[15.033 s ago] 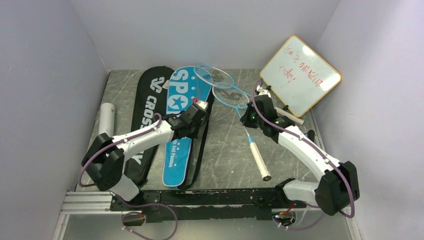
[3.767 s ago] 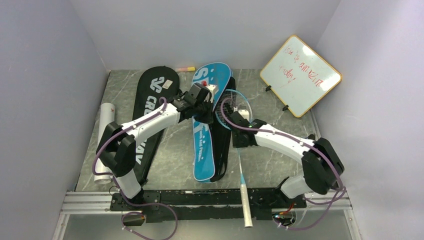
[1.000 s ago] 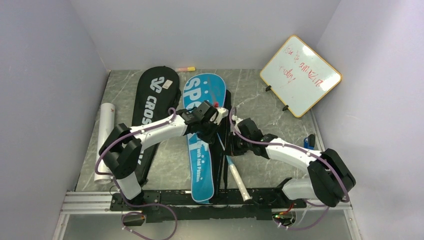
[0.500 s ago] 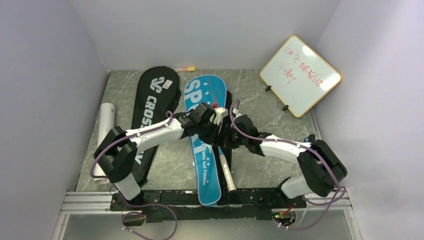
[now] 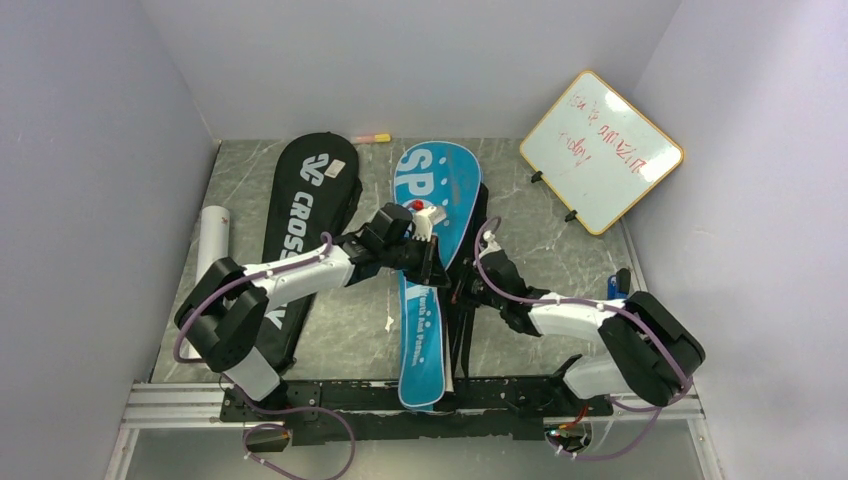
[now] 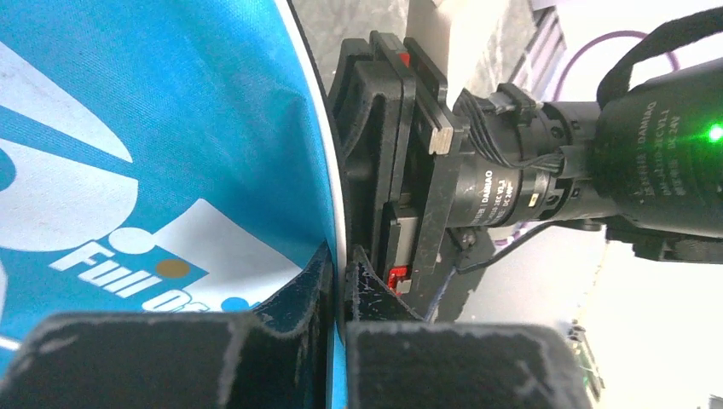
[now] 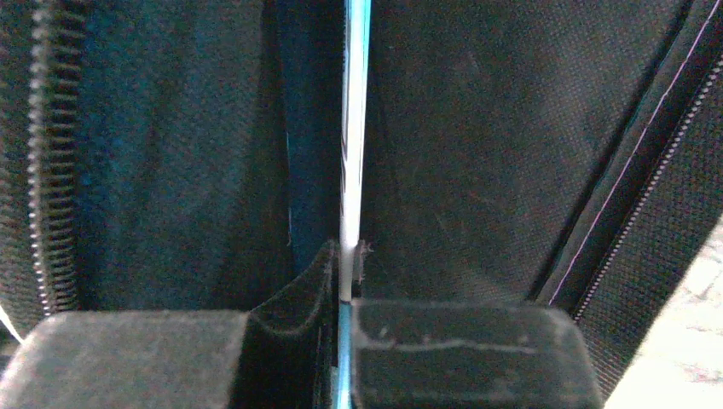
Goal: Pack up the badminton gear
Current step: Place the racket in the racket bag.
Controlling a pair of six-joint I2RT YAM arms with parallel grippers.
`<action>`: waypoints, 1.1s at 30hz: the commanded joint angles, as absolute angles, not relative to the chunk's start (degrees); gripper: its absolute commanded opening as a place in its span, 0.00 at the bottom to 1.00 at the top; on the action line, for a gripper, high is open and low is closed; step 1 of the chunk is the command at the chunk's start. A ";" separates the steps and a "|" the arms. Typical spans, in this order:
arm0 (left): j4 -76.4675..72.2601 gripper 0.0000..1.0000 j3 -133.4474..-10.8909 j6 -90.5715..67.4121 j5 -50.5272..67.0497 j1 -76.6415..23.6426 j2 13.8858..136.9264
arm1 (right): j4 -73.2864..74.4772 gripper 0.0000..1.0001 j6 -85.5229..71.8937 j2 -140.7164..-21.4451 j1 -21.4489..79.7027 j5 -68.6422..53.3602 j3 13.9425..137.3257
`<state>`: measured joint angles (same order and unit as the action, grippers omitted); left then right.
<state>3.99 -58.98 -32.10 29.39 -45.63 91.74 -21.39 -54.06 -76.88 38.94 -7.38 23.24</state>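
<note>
- Pinching the white-trimmed edge of the blue bag (image 6: 153, 153) between the left gripper (image 6: 338, 277) fingers, fully closed.
- Clamping the light-blue racket (image 7: 353, 128) shaft in the closed right gripper (image 7: 343, 285), inside that bag.
- Lying lengthwise down the middle of the worktop (image 5: 545, 240), beside the black bag (image 5: 305, 200).

The black bag (image 5: 308, 195) reads "CROS", blue bag (image 5: 441, 180) "SP".

The grey marbled table (image 5: 560, 250) carries two racket bags, both lying from far to near. The black bag (image 5: 305, 210) is toward the left edge. The blue bag (image 5: 440, 175) is near the middle and reaches the near edge. A white tube (image 5: 211, 240) lies along the left edge. A whiteboard (image 5: 600, 150) stands tilted in the far right corner. A small marker (image 5: 371, 138) lies at the far edge.
</note>
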 commanded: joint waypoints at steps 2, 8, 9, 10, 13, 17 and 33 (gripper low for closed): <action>-16.39 0.05 -55.30 -46.21 48.47 -45.74 87.82 | -34.94 0.01 -55.01 -76.99 39.77 -1.93 25.15; -20.96 0.05 -53.31 -49.66 51.23 -44.85 87.08 | -39.62 0.19 -55.15 -84.47 39.76 -5.43 25.30; -15.98 0.05 -54.20 -46.34 49.11 -44.71 86.90 | -40.70 0.21 -55.60 -85.41 39.81 -6.68 25.20; -9.67 0.07 -55.76 -41.71 46.02 -44.62 86.84 | -41.67 0.23 -56.01 -85.92 39.81 -7.81 24.85; 9.19 0.21 -60.17 -29.68 32.32 -44.73 87.49 | -41.61 0.27 -55.93 -84.74 39.81 -8.81 23.52; 18.61 0.42 -61.74 -23.20 19.90 -44.84 88.40 | -35.08 0.34 -53.73 -80.61 39.69 -8.66 23.00; 26.28 0.66 -63.85 -22.73 3.66 -55.22 86.35 | -2.57 0.55 -47.00 -59.52 38.63 -10.41 22.59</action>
<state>23.18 -61.87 -23.00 9.56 -52.03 87.64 -9.74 -48.34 -63.46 38.68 -6.39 21.80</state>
